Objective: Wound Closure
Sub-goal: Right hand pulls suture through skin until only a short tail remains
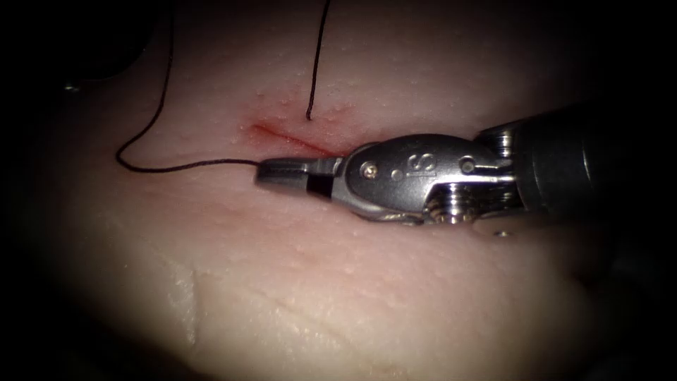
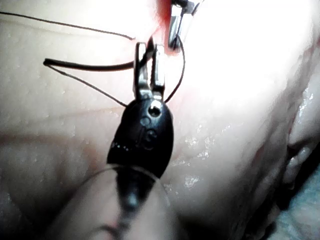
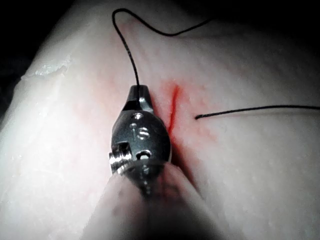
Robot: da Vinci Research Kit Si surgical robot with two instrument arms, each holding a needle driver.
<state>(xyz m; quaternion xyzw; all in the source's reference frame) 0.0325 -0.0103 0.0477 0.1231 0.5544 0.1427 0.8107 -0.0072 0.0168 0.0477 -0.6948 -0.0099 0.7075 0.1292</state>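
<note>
In the endoscope view the right tool (image 1: 271, 172) comes in from the right and lies flat on the tissue (image 1: 338, 282), just in front of the red cut (image 1: 285, 137). Its jaws are shut on the dark thread (image 1: 162, 169), which runs left from the tips, curls round and climbs away. A second strand (image 1: 317, 63) hangs down and meets the tissue just behind the cut. The right wrist view shows the same jaws (image 3: 138, 93) gripping the thread (image 3: 131, 55) beside the cut (image 3: 174, 107). In the left wrist view the left tool (image 2: 149, 57) sits among loops of thread (image 2: 90, 65).
Red fluid stains the tissue around the cut (image 1: 264, 116). A thread goes into the tissue across the cut from the right tool. Another tool's tip (image 2: 179, 25) appears just beyond the left tool. The tissue drops off at a pale edge (image 1: 185, 303).
</note>
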